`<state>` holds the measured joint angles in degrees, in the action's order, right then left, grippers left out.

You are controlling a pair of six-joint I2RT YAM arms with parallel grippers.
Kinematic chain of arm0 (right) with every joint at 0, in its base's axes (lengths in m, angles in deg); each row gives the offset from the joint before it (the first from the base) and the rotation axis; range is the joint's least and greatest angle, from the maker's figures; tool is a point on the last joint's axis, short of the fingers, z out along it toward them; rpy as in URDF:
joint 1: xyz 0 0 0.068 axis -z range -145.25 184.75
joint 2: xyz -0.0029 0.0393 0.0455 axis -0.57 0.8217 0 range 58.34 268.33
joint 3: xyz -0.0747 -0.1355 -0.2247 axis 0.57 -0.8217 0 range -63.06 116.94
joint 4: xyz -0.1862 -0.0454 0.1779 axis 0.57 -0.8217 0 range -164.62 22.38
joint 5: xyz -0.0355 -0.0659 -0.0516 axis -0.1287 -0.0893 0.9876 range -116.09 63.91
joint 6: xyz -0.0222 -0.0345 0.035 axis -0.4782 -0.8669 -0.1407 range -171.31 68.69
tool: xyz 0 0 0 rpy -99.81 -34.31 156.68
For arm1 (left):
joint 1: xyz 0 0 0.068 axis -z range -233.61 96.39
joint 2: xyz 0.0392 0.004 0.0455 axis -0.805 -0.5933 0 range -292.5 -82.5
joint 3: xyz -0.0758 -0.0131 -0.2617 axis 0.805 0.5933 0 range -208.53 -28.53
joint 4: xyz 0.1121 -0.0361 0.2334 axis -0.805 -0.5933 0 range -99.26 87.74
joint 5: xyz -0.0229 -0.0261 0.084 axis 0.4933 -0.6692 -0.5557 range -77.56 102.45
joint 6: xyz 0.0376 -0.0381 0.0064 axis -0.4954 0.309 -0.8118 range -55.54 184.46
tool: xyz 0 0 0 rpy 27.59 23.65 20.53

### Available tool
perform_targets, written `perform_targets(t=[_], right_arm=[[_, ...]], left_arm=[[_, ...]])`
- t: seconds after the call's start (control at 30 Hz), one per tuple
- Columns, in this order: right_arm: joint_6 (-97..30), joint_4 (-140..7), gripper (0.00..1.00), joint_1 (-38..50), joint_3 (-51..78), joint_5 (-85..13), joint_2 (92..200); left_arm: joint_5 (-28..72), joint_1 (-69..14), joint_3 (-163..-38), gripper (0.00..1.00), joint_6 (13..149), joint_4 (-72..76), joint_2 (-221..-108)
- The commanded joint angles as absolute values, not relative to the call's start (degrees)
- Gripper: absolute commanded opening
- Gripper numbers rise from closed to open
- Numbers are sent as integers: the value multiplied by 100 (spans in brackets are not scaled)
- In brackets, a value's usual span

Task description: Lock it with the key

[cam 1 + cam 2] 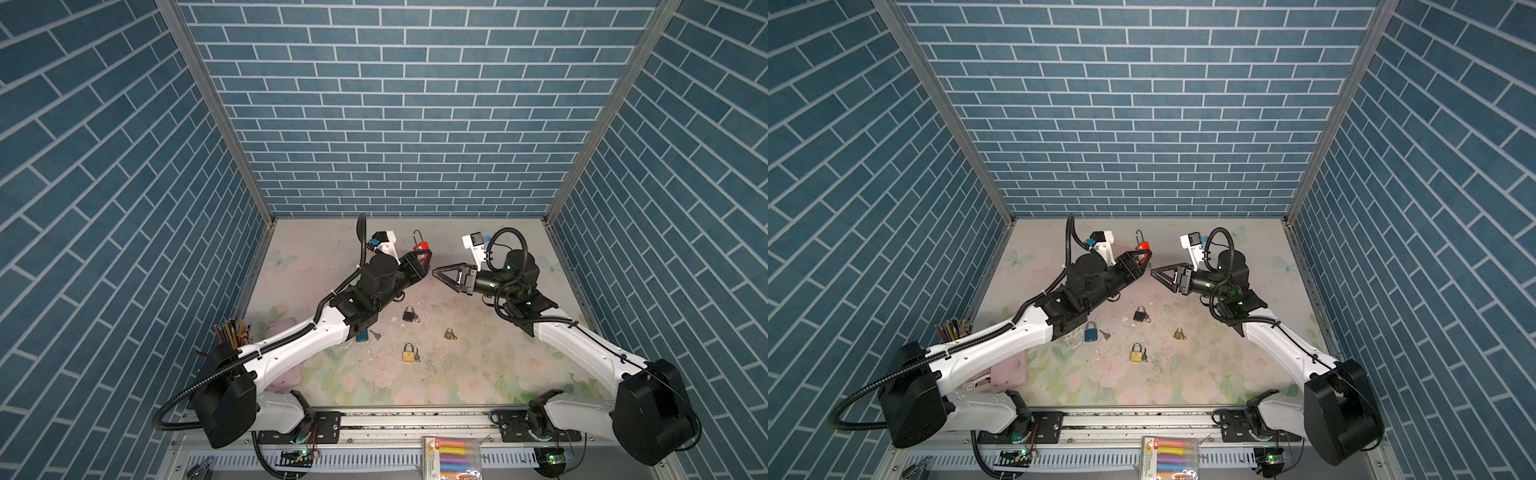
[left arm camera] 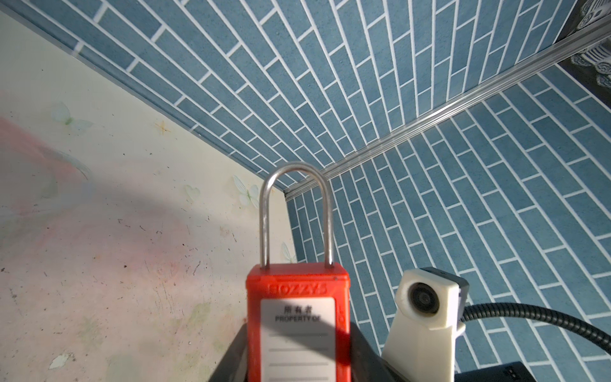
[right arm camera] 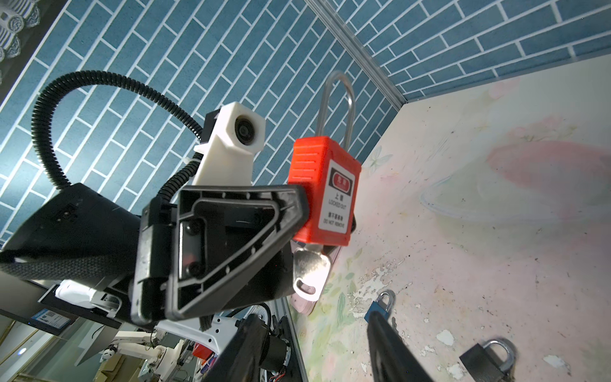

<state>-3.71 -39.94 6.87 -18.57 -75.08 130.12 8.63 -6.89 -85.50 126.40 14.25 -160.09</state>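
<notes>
Near edge: loose brass padlock [image 1: 408,352] and black padlock [image 1: 409,313] lie on the table [image 1: 478,365]. Beyond them is the right gripper [image 1: 435,273], fingers parted with nothing between, near the red padlock [image 1: 421,247] but apart from it. The left gripper [image 1: 423,258] is clamped on the padlock's body, off the table. The key [image 3: 309,271] in its underside shows only in the right wrist view; the left wrist view shows the label face. Long axis roughly upright: shackle up, key down.
</notes>
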Motion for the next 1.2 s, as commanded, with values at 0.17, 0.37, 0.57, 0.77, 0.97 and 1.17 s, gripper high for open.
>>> perform_targets(t=[0.17, 0.37, 0.57, 0.77, 0.97, 1.17], right_arm=[[-150, -3673, 46, 567, -1530, -7597, 13323], [-130, -3653, 40, 496, -1386, -7612, 13539], [-147, -3667, 30, 440, -1332, -7603, 13665], [-221, -3736, 17, 421, -1249, -7568, 13752], [-427, -4001, 7, 418, -1156, -7435, 13792], [-989, -4859, 0, 405, -941, -6966, 13773]], left_arm=[[842, -737, -8768, 0, 12648, 1523, -16086], [852, -772, -8785, 0, 12626, 1514, -16108], [805, -778, -8818, 0, 12611, 1479, -16117], [757, -784, -8995, 0, 12533, 1152, -16191], [691, -789, -9152, 0, 12473, 817, -16242], [370, -761, -9648, 0, 12207, -168, -16416]])
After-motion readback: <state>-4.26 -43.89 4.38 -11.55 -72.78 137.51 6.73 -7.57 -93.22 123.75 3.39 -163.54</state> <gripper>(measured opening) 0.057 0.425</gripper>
